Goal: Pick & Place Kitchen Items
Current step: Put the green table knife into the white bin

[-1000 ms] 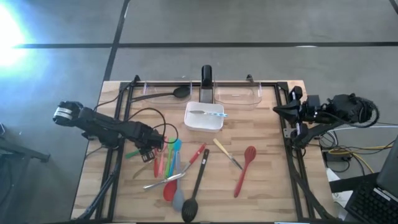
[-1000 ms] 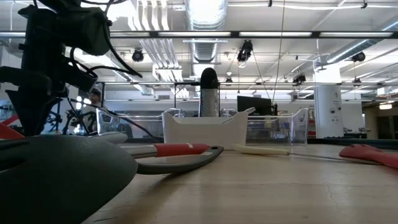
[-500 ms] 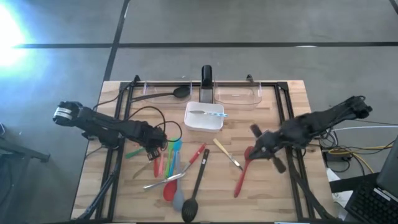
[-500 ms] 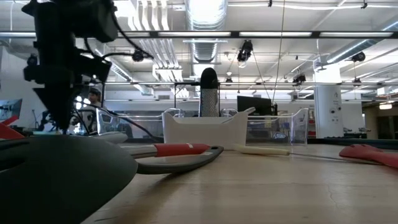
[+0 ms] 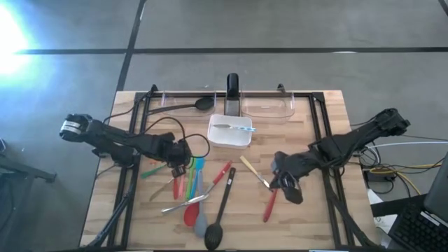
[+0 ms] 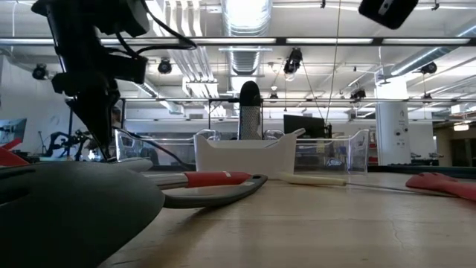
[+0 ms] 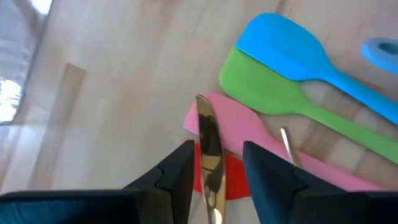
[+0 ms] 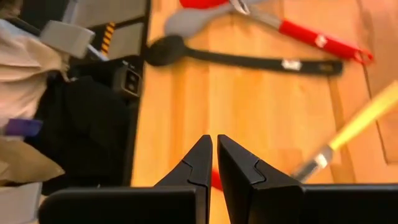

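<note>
Over on the right side of the worktop, the big change can be spotted: the right arm, parked folded at the table's edge a second ago, has been swung in, and the right claw is now hung over the head end of the red spoon, right next to the yellow-handled utensil. Its fingers are seen pressed nearly together in the wrist view, with nothing pinched between them. So a grab of that red spoon looks like it's being lined up, but the fingers would have to be spread first.

On the left, the left claw is held over the colourful pile, part open, with a slim gold-coloured knife seen between the fingers but not gripped. Compared with a second ago, that arm has been shifted only slightly toward the white square dish. Below it, the pink spatula, green spatula and blue spatula are left lying side by side on the wood.

The rest of the stuff is scattered mid-worktop: a black spoon and a red-handled utensil, none of it sorted yet. One black ladle is already sat in the clear bin at the back, and a small utensil is laid across the dish. Plenty is left to be done.
</note>
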